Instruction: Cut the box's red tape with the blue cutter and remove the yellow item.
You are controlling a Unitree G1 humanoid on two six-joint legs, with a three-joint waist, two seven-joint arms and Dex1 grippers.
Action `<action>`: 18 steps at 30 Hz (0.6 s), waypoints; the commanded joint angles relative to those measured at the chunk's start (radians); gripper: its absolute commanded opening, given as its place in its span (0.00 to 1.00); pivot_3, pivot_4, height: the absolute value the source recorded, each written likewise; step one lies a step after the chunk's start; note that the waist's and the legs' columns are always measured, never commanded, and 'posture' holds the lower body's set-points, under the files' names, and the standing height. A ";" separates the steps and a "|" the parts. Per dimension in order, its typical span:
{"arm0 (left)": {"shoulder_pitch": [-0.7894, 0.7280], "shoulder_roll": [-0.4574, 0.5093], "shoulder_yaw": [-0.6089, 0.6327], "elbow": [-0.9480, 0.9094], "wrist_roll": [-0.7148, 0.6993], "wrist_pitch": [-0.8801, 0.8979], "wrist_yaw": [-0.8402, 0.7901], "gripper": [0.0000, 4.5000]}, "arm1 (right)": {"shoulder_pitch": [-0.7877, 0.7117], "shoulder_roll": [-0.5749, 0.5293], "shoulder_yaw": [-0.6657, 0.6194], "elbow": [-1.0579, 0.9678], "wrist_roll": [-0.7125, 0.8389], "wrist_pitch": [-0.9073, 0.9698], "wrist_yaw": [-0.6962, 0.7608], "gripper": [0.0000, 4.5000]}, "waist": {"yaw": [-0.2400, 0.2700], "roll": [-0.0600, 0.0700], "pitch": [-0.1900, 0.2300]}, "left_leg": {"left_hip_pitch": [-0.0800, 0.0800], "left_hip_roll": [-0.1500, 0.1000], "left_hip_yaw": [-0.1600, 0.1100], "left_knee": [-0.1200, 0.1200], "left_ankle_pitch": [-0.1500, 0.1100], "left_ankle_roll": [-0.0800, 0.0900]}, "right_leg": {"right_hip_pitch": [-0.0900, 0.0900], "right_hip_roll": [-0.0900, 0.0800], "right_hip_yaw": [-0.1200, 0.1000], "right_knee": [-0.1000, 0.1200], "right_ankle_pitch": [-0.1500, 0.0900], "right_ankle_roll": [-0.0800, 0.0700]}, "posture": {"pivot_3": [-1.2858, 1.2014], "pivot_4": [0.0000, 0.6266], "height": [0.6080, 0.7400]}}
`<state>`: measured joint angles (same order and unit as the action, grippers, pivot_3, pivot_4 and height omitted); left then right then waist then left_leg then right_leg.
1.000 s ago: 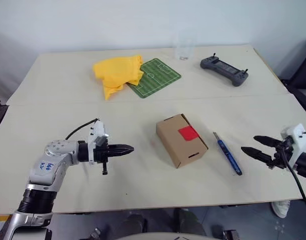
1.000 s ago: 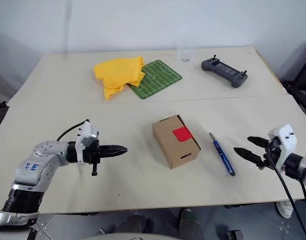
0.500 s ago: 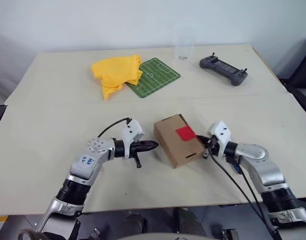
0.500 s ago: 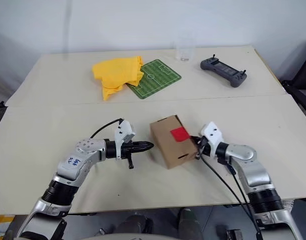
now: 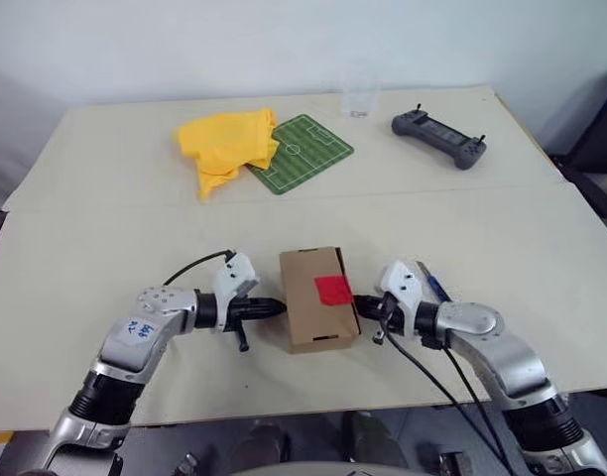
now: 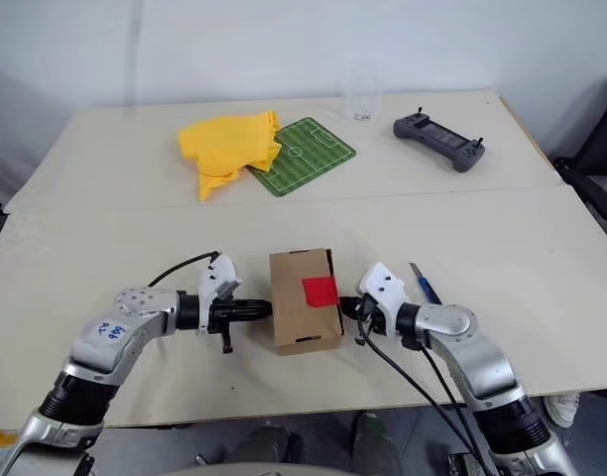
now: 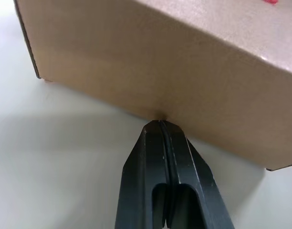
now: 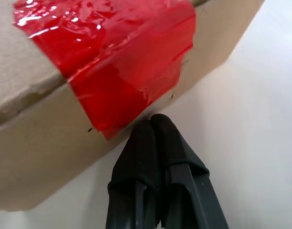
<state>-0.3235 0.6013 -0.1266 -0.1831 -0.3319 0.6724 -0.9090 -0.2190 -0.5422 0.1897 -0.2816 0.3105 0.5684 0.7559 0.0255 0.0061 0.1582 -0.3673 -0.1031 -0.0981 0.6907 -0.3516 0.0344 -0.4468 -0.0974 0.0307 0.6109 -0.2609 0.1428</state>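
Bracing the box (image 5: 318, 311) mid-counter (image 5: 105, 248) from both sides: left claw (image 7: 160, 125) pressed together, tip against one side wall; right claw (image 8: 153, 120) pressed together, tip just under the red tape (image 8: 117, 62). Tape uncut, lid shut. Blue cutter (image 5: 431, 284) lying untouched beside right arm. Yellow item beside the green mat. Judged barely begun: picking up cutter, slicing, extraction all left.
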 commanded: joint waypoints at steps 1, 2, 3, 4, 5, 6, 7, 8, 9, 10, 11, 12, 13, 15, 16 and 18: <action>0.002 0.008 0.029 -0.027 -0.014 -0.013 0.008 0.00 | 0.019 0.015 -0.028 -0.080 0.031 0.053 -0.035 0.01 | 0.001 0.000 0.000 | 0.000 -0.001 0.000 0.000 0.000 0.000 | 0.000 0.000 0.000 0.000 0.000 0.000 | 0.52 0.24 1.00; 0.002 0.007 0.030 -0.022 -0.011 -0.017 0.013 0.00 | 0.026 0.012 -0.029 -0.087 0.025 0.056 -0.042 0.01 | 0.001 0.000 0.000 | 0.000 -0.001 0.000 0.000 0.000 0.000 | 0.000 0.000 0.000 0.000 0.000 0.000 | 0.52 0.24 1.00; 0.001 0.005 0.031 -0.018 -0.009 -0.020 0.016 0.00 | 0.032 0.005 -0.032 -0.091 0.022 0.062 -0.046 0.01 | 0.000 0.000 0.000 | 0.000 -0.001 0.000 0.000 0.000 0.000 | 0.000 0.000 0.000 0.000 0.000 0.000 | 0.52 0.24 1.00; 0.001 0.005 0.031 -0.018 -0.008 -0.024 0.017 0.00 | 0.037 -0.007 -0.045 -0.095 0.022 0.065 -0.047 0.01 | 0.000 0.000 0.000 | 0.000 -0.001 0.000 0.000 0.000 0.001 | 0.000 0.000 0.000 0.000 0.000 0.000 | 0.52 0.24 1.00; 0.000 0.006 0.031 -0.018 -0.008 -0.026 0.017 0.00 | 0.041 -0.014 -0.056 -0.098 0.024 0.068 -0.049 0.01 | 0.000 0.000 0.000 | 0.000 -0.001 0.000 0.000 0.000 0.001 | 0.000 0.000 0.000 0.000 0.000 0.000 | 0.52 0.24 1.00; -0.002 0.017 0.035 -0.023 -0.015 -0.014 0.011 0.00 | 0.046 -0.025 -0.091 -0.114 0.044 0.087 -0.048 0.01 | 0.000 0.000 0.000 | 0.000 -0.001 0.000 0.000 0.000 0.001 | 0.000 0.000 0.000 0.000 0.000 0.000 | 0.52 0.24 1.00; -0.005 0.037 0.042 -0.028 -0.027 -0.004 -0.010 0.00 | 0.050 -0.032 -0.139 -0.136 0.081 0.129 -0.054 0.01 | 0.000 0.000 0.000 | 0.000 -0.001 0.000 0.000 0.000 0.001 | 0.000 0.000 -0.001 0.000 0.000 0.000 | 0.52 0.24 1.00; -0.008 0.062 0.051 -0.032 -0.042 0.007 -0.038 0.00 | 0.054 -0.042 -0.190 -0.164 0.132 0.196 -0.057 0.01 | 0.000 0.000 0.000 | 0.000 -0.001 0.000 0.000 0.000 0.001 | 0.000 0.000 -0.001 0.000 0.000 0.000 | 0.52 0.24 1.00; -0.013 0.091 0.062 -0.033 -0.057 0.020 -0.065 0.00 | 0.055 -0.052 -0.242 -0.192 0.187 0.249 -0.054 0.04 | -0.001 0.000 0.000 | 0.000 -0.001 0.000 0.000 0.000 0.001 | 0.000 0.000 0.000 0.000 0.000 0.000 | 0.52 0.24 1.00; -0.022 0.123 0.071 -0.027 -0.070 0.027 -0.096 0.00 | 0.048 -0.060 -0.293 -0.217 0.241 0.308 -0.060 0.09 | -0.001 0.000 0.000 | 0.000 -0.001 0.000 -0.001 0.000 0.001 | 0.000 0.000 0.000 0.000 0.000 0.000 | 0.52 0.24 1.00; -0.040 0.158 0.083 -0.015 -0.085 0.021 -0.138 0.00 | 0.024 -0.069 -0.356 -0.238 0.311 0.387 -0.074 0.15 | -0.001 0.000 0.000 | 0.000 -0.001 0.000 -0.001 0.000 0.001 | 0.000 -0.001 0.000 -0.001 0.000 0.000 | 0.52 0.24 1.00; -0.056 0.184 0.093 -0.006 -0.101 0.003 -0.182 0.00 | -0.008 -0.077 -0.411 -0.253 0.375 0.471 -0.094 0.22 | -0.002 0.000 0.001 | 0.000 0.000 -0.001 -0.001 0.000 0.000 | 0.000 -0.001 0.000 -0.001 0.000 0.000 | 0.52 0.24 1.00; -0.069 0.198 0.102 -0.003 -0.125 -0.024 -0.230 0.00 | -0.051 -0.086 -0.463 -0.259 0.445 0.613 -0.121 0.29 | -0.003 0.001 0.001 | 0.000 0.001 -0.001 -0.002 0.000 0.000 | 0.000 -0.001 0.000 -0.002 0.000 0.000 | 0.52 0.24 1.00; -0.084 0.199 0.116 -0.011 -0.182 -0.046 -0.307 0.00 | -0.148 -0.112 -0.519 -0.252 0.541 0.884 -0.140 0.44 | -0.004 0.003 0.002 | 0.000 0.001 0.000 -0.002 0.000 0.000 | 0.000 -0.002 0.000 -0.002 0.000 -0.001 | 0.52 0.24 1.00; -0.097 0.179 0.114 -0.016 -0.200 -0.060 -0.321 0.00 | -0.202 -0.120 -0.529 -0.221 0.598 0.977 -0.163 0.51 | -0.004 0.003 0.002 | 0.000 0.001 0.000 -0.002 0.000 0.000 | 0.000 -0.003 0.000 -0.003 0.000 -0.001 | 0.52 0.24 1.00; -0.127 0.133 0.096 -0.020 -0.213 -0.073 -0.315 0.00 | -0.278 -0.123 -0.518 -0.166 0.699 1.040 -0.224 0.68 | -0.003 0.003 0.002 | 0.000 0.001 -0.001 -0.004 0.000 0.000 | 0.000 -0.004 0.001 -0.004 -0.001 -0.002 | 0.52 0.24 1.00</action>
<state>-0.4344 0.7573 -0.0204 -0.1828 -0.5126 0.6223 -1.2134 -0.4690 -0.6648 -0.3225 -0.4638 0.9082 1.5326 0.5778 0.0226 0.0091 0.1599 -0.3671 -0.1015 -0.0997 0.6854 -0.3512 0.0341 -0.4466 -0.1008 0.0317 0.6065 -0.2615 0.1412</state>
